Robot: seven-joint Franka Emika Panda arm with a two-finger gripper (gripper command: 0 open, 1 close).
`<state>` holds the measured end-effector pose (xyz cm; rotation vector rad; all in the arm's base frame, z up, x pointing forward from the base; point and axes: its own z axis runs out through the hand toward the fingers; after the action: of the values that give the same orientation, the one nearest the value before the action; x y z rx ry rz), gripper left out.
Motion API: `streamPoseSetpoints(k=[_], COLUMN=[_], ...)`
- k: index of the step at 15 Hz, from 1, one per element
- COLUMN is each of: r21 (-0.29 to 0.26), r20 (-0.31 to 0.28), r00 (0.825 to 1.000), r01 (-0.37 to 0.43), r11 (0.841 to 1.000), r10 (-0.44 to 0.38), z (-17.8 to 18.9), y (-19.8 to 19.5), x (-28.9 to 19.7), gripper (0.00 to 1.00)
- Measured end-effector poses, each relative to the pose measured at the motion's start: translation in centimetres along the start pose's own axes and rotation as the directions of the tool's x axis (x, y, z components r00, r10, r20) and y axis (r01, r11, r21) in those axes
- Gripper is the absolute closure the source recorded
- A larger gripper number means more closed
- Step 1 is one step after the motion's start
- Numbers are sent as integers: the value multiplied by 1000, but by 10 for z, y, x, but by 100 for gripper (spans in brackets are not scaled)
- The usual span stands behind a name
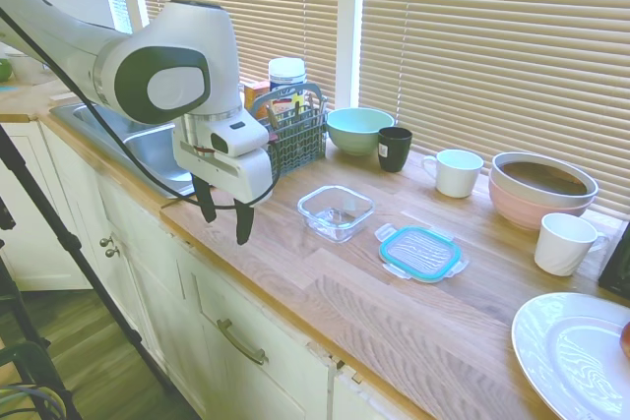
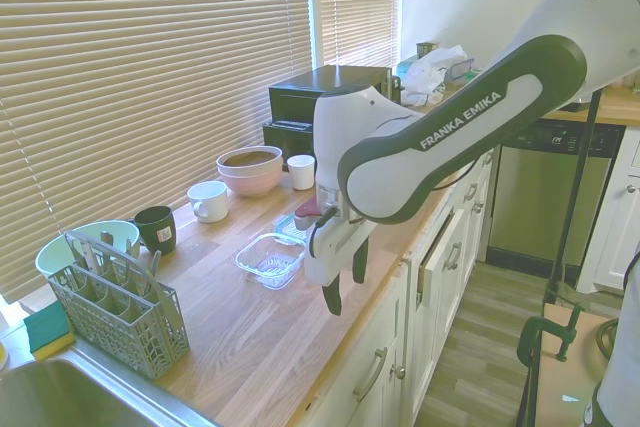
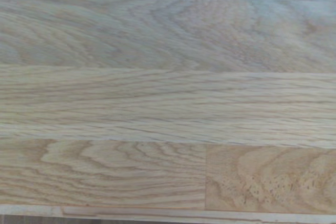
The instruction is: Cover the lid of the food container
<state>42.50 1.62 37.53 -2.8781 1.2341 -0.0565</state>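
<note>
The gripper hangs over the front edge of the wooden table, fingers spread apart and empty (the wrist view shows only bare wood grain). Beyond it stands the food container, uncovered; the lid lies flat just beside it. A mint-green bowl sits farther back.

Honey-tan wood grain in long staves across the table; clear glass on the food container; clear plastic ringed in teal on the lid; mint green on the round bowl; pale pink outside, brown inside on the big bowl; black on one mug, white on two cups; glossy white on the plate; grey mesh on the cutlery basket; white shell with black fingers on the gripper
</note>
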Motion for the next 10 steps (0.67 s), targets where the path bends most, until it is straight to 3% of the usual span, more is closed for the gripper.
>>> streamPoseSetpoints(k=[10], r21=[20], r20=[5], r00=[1000], r01=[-6], r11=[1000], r10=[6], z=[-14], y=[18], x=[31], gripper=[0])
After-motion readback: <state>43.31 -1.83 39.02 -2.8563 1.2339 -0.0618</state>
